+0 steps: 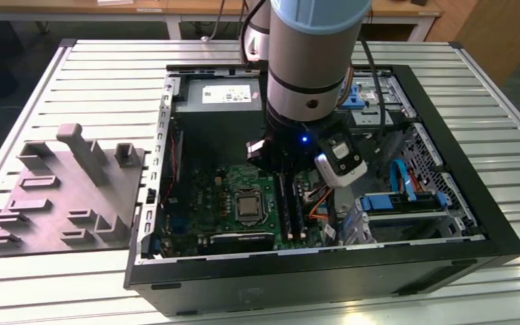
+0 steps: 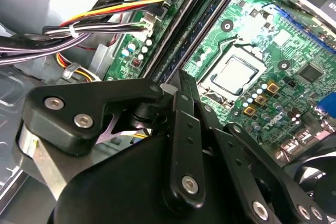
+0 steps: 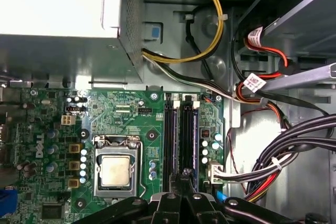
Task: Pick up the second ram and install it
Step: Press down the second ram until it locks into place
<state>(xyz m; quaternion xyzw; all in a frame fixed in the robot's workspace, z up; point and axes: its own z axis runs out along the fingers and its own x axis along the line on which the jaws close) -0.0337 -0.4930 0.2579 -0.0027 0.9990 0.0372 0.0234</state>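
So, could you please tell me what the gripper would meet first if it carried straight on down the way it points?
Most likely the second ram, standing in its slot on the motherboard right below the gripper; whether they already touch is unclear.

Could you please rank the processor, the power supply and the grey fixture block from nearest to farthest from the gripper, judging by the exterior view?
From the gripper, over the memory slots:
1. The processor, on the motherboard just beside the gripper, toward the exterior view's left.
2. The power supply, at the case's far end.
3. The grey fixture block, outside the case on the exterior view's left.
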